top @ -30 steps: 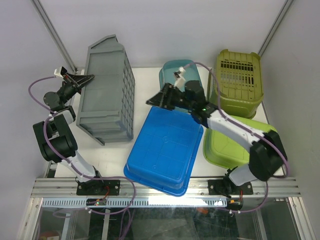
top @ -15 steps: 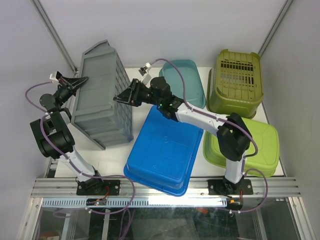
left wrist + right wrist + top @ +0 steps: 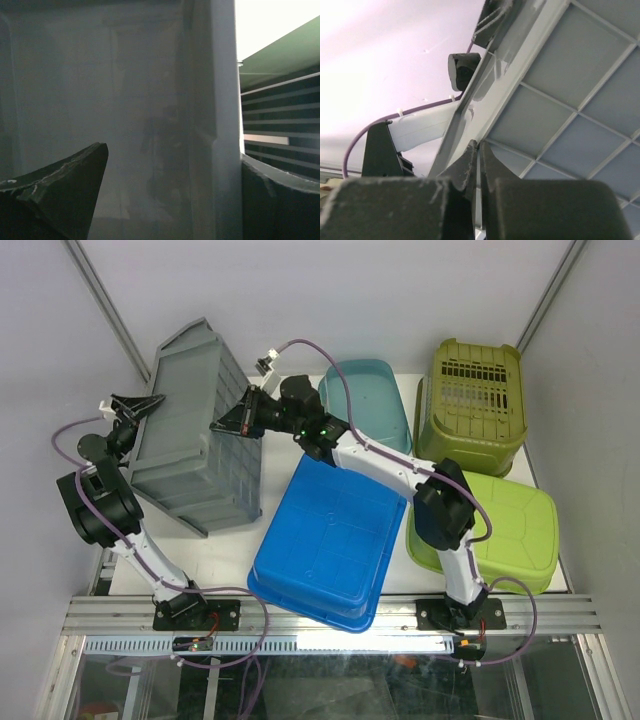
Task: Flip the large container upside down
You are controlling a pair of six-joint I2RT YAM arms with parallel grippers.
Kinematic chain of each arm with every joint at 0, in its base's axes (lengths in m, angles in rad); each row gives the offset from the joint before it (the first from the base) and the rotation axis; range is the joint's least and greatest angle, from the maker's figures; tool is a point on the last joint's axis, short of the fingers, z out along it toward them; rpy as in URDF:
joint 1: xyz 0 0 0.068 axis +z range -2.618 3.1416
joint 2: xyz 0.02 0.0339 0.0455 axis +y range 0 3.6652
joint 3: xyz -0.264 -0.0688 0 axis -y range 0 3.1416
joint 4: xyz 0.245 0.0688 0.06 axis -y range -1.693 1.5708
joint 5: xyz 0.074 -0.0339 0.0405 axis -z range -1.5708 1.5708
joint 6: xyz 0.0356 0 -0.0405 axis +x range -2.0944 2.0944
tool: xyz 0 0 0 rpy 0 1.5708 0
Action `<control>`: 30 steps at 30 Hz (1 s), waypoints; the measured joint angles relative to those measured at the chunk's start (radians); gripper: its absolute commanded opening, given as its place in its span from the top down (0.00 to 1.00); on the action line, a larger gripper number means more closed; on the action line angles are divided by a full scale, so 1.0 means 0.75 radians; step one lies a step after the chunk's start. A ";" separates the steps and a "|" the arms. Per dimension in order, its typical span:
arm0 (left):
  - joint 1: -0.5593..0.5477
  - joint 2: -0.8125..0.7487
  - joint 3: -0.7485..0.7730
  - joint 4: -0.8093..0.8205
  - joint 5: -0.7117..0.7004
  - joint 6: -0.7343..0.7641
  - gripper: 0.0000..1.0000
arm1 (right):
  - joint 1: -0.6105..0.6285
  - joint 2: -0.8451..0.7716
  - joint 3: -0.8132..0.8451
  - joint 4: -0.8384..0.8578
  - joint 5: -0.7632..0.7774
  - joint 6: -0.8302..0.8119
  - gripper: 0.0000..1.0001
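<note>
Up it went! The large grey ribbed plastic container [image 3: 195,430] had tipped further toward the left edge and stood on edge at the worktop's [image 3: 225,545] far-left corner, not yet over. The right tool [image 3: 218,426] had swung across, pressed together, tips against the ribbed underside. The left tool [image 3: 148,403] had let go and sat spread astride the wall. One more push should finish it, I'd judge.

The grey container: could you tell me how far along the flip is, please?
Done: the grey container is tipped up, off its base. In hand: the left gripper, open, straddles its rim; the right gripper, shut, touches its ribbed side. Left: finishing the turn.
</note>
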 measured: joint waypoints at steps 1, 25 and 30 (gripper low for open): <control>0.000 0.028 -0.008 -0.007 0.013 0.000 0.01 | 0.004 0.017 0.040 -0.035 -0.001 -0.007 1.00; -0.089 -0.232 0.562 -2.518 -0.451 2.074 0.01 | 0.129 0.204 0.310 -0.245 0.097 -0.112 1.00; -0.111 -0.241 0.570 -2.700 -0.655 2.200 0.01 | 0.140 0.255 0.319 -0.259 0.084 -0.111 1.00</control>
